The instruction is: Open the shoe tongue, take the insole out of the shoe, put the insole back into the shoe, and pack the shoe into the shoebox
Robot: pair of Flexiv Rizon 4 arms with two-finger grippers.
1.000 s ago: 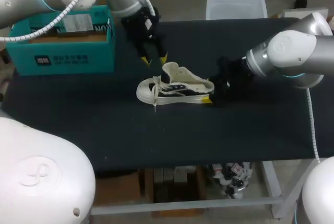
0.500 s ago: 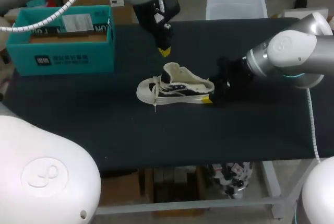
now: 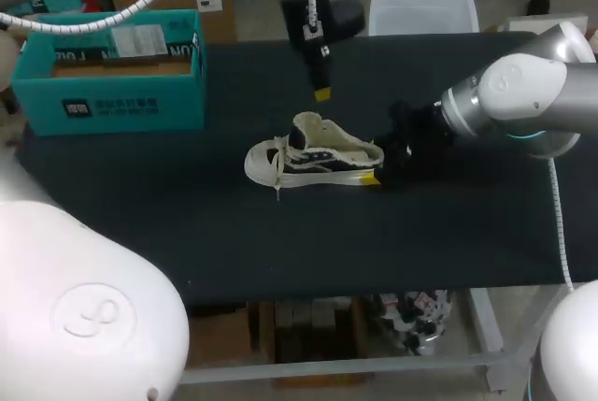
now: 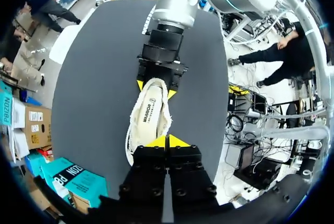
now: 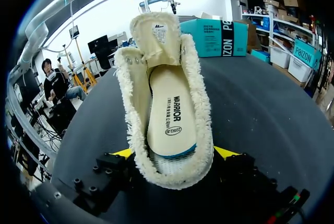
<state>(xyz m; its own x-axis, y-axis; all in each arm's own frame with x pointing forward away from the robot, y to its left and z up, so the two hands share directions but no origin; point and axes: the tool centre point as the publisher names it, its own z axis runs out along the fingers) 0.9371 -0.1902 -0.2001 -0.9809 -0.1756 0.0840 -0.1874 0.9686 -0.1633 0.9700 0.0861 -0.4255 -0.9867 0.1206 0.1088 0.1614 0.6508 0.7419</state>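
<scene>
A cream, fleece-lined shoe stands on its sole mid-table, laces toward the left. In the right wrist view its tongue stands folded back and the pale insole lies inside. My right gripper holds the heel, a yellow tip pressed against each side of it. My left gripper hangs behind and above the shoe with nothing in it. Its yellow tips are pressed together behind the shoe's middle. The teal shoebox stands open at the back left.
A clear plastic bin sits at the back edge of the table, right of the left arm. Bare black tabletop stretches in front of the shoe and between shoe and shoebox.
My left gripper has closed and swung to the right, from near the shoebox to a spot behind the shoe. The shoe and the right arm have stayed put.
</scene>
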